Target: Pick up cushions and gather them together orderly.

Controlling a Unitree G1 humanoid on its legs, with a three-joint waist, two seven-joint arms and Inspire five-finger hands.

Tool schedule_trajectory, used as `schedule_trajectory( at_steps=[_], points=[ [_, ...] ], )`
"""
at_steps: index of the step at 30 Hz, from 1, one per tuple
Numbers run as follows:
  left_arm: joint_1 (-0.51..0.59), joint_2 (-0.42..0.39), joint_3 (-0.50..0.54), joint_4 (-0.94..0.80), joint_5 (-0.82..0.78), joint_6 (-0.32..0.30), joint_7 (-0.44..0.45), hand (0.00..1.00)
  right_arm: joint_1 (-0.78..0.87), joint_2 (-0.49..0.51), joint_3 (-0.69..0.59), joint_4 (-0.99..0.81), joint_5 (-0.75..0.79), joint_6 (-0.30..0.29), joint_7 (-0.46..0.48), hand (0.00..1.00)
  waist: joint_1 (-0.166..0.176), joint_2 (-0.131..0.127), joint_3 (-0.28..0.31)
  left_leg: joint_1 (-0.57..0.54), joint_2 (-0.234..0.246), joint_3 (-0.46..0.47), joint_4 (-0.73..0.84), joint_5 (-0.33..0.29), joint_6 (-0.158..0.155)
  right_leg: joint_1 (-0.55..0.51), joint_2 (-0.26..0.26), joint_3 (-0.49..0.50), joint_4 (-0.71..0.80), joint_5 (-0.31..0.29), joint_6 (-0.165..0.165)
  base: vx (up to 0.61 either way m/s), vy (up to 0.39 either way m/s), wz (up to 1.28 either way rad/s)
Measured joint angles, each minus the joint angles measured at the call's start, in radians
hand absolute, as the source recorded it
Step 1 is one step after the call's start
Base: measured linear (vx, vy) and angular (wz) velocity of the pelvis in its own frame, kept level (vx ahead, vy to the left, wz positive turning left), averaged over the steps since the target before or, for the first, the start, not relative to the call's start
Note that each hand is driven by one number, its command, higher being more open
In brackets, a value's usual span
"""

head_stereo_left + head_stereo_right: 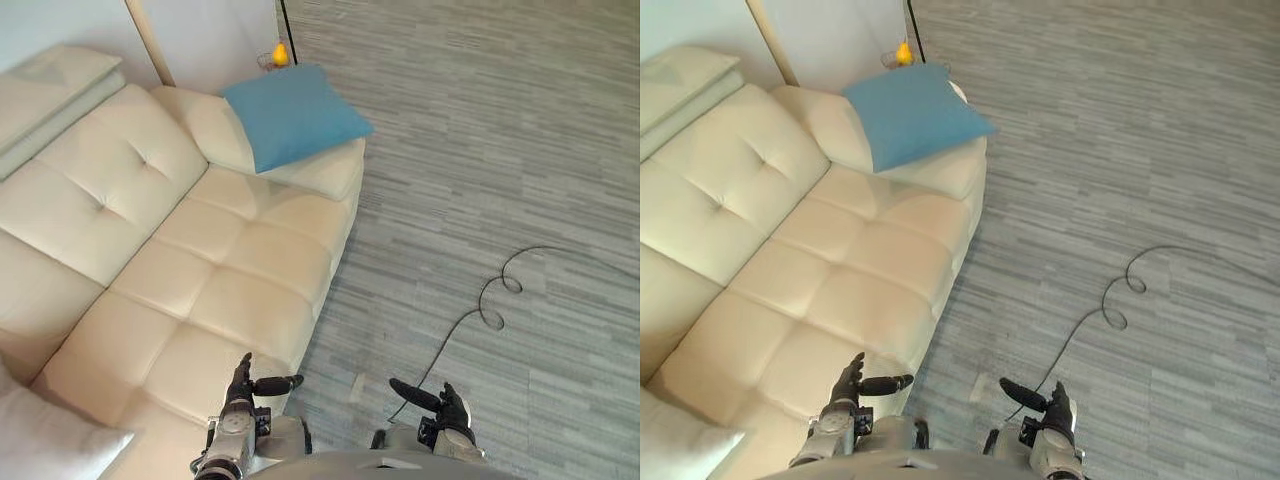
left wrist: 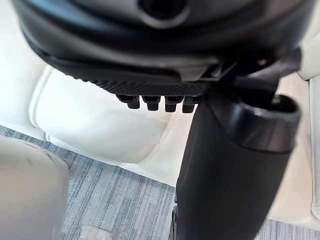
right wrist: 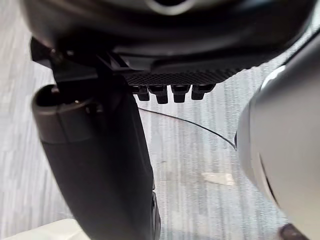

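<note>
A cream leather sofa (image 1: 200, 260) is seen from above, set against a pale wall (image 1: 210, 35) on a grey striped floor (image 1: 500, 150). A blue cushion (image 1: 295, 115) is propped at a slant on the armrest at the sofa's far end, its lower edge reaching down toward the seat. A white cushion (image 1: 45, 440) is seen at the near end of the sofa, partly cut off by the corner of the head views and well apart from the blue one. The tufted seat panels between the two cushions are left bare. A small orange object (image 1: 281, 53) is glimpsed just behind the far armrest, beside a thin dark pole (image 1: 285, 25); what it is cannot be told. The left hand (image 1: 238, 398) is held low over the front edge of the seat, its fingers straight and its thumb stuck out sideways, with nothing grasped. The right hand (image 1: 455, 408) is held over the floor, just clear of the sofa, with its fingers likewise extended, its thumb spread and nothing in it. In both wrist views the fingertips are seen in a straight row, with nothing between them and the thumb
</note>
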Motion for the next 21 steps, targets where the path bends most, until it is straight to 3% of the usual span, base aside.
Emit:
schedule_trajectory(
  at_steps=[2, 3, 4, 6, 8, 9, 10, 12, 14, 15, 16, 17, 18, 20, 21],
  points=[
    [0.008, 0.005, 0.000, 0.007, 0.001, 0.000, 0.005, 1.00, -0.007, 0.000, 0.003, 0.005, 0.000, -0.001, 0.000, 1.00, -0.006, -0.004, -0.002, 0.048, 0.031, 0.001, -0.035, -0.015, -0.031, -0.036, 0.001, 0.002, -0.161, 0.020, 0.012, 0.33, -0.191, -0.02],
    [0.022, 0.018, -0.001, 0.018, 0.001, 0.002, 0.003, 1.00, -0.010, 0.001, 0.013, 0.014, 0.000, -0.003, 0.000, 1.00, -0.009, -0.027, -0.009, 0.064, 0.030, -0.002, -0.043, -0.030, -0.070, -0.056, -0.001, 0.013, -0.320, 0.118, 0.005, 0.40, -0.271, 0.00],
    [0.024, 0.027, -0.004, 0.024, 0.002, 0.002, 0.001, 1.00, -0.009, 0.001, 0.017, 0.022, 0.000, -0.005, 0.000, 1.00, -0.010, -0.039, -0.013, 0.066, 0.024, -0.004, -0.043, -0.037, -0.080, -0.058, -0.003, 0.014, -0.330, 0.201, -0.021, 0.45, -0.348, -0.08],
    [0.013, 0.011, -0.004, 0.061, 0.002, 0.008, 0.003, 1.00, -0.021, -0.035, 0.007, 0.052, -0.010, -0.012, -0.002, 1.00, -0.012, 0.008, -0.019, 0.081, 0.077, -0.049, -0.048, -0.028, -0.109, -0.042, 0.061, 0.010, -0.332, 0.161, -0.076, 0.33, -0.296, -0.23],
    [0.009, -0.003, 0.004, 0.062, 0.007, 0.008, 0.001, 1.00, -0.025, -0.050, -0.005, 0.060, -0.009, -0.008, -0.005, 1.00, -0.014, 0.030, -0.009, 0.051, 0.100, -0.067, 0.048, -0.021, -0.123, -0.019, 0.084, 0.006, -0.340, 0.144, -0.090, 0.30, -0.283, -0.06],
    [0.005, -0.005, 0.011, 0.052, 0.012, 0.008, -0.001, 1.00, -0.019, -0.063, -0.004, 0.059, -0.009, -0.007, -0.007, 1.00, -0.028, 0.043, 0.007, -0.050, 0.119, -0.113, 0.288, 0.020, -0.140, 0.041, 0.102, -0.014, -0.374, 0.131, -0.100, 0.27, -0.258, 0.23],
    [0.005, -0.012, 0.029, 0.039, 0.011, 0.006, -0.001, 1.00, -0.011, -0.067, -0.004, 0.056, -0.009, -0.007, -0.010, 1.00, -0.026, 0.041, 0.017, -0.118, 0.138, -0.126, 0.455, 0.029, -0.138, 0.091, 0.116, -0.025, -0.402, 0.124, -0.111, 0.22, -0.198, 0.30],
    [0.008, -0.012, 0.043, -0.002, 0.011, 0.001, -0.001, 1.00, 0.012, -0.063, 0.004, 0.050, -0.008, -0.007, -0.015, 1.00, -0.018, 0.029, 0.029, -0.220, 0.136, -0.109, 0.620, -0.006, -0.132, 0.189, 0.125, -0.041, -0.450, 0.105, -0.121, 0.19, -0.146, 0.22],
    [0.009, -0.015, 0.042, -0.023, 0.011, -0.006, -0.002, 1.00, 0.015, -0.057, 0.004, 0.047, -0.007, -0.007, -0.018, 1.00, -0.014, 0.024, 0.028, -0.289, 0.116, -0.058, 0.545, -0.024, -0.112, 0.240, 0.129, -0.053, -0.501, 0.102, -0.116, 0.20, -0.078, 0.20],
    [0.008, -0.015, 0.042, -0.029, 0.010, -0.010, -0.002, 1.00, 0.012, -0.054, 0.005, 0.047, -0.007, -0.007, -0.020, 1.00, -0.009, 0.023, 0.028, -0.317, 0.072, -0.044, 0.366, -0.021, -0.103, 0.265, 0.128, -0.057, -0.537, 0.098, -0.116, 0.18, -0.006, 0.14],
    [0.008, -0.016, 0.042, -0.029, 0.010, -0.011, -0.002, 1.00, 0.012, -0.053, 0.005, 0.047, -0.007, -0.007, -0.020, 1.00, -0.006, 0.023, 0.028, -0.320, 0.058, -0.045, 0.312, -0.016, -0.100, 0.269, 0.127, -0.057, -0.544, 0.097, -0.115, 0.30, 0.067, 0.10],
    [0.005, -0.020, 0.043, -0.029, 0.009, -0.013, -0.003, 1.00, 0.010, -0.052, 0.005, 0.048, -0.007, -0.006, -0.023, 1.00, -0.001, 0.022, 0.030, -0.324, 0.017, -0.048, 0.133, 0.023, -0.097, 0.282, 0.123, -0.057, -0.566, 0.093, -0.107, 0.29, 0.116, -0.01],
    [0.002, -0.021, 0.044, -0.030, 0.007, -0.014, -0.003, 1.00, 0.009, -0.053, 0.004, 0.050, -0.007, -0.005, -0.024, 1.00, 0.009, 0.020, 0.031, -0.324, -0.016, -0.055, -0.001, 0.102, -0.087, 0.296, 0.116, -0.052, -0.576, 0.081, -0.091, 0.37, 0.139, -0.10],
    [0.002, -0.018, 0.042, -0.025, 0.007, -0.014, -0.003, 1.00, 0.008, -0.044, 0.008, 0.056, -0.007, 0.001, -0.025, 1.00, 0.021, 0.010, 0.025, -0.276, -0.044, -0.059, -0.076, 0.251, -0.079, 0.325, 0.103, -0.024, -0.590, 0.064, -0.058, 0.33, 0.091, -0.27],
    [-0.002, -0.005, 0.039, -0.022, 0.008, -0.014, -0.007, 1.00, -0.001, -0.029, 0.008, 0.068, -0.007, 0.004, -0.023, 1.00, 0.020, -0.017, 0.021, -0.272, -0.065, -0.042, -0.058, 0.221, -0.054, 0.342, 0.077, -0.016, -0.609, 0.060, -0.046, 0.46, 0.098, -0.28]
  ],
)
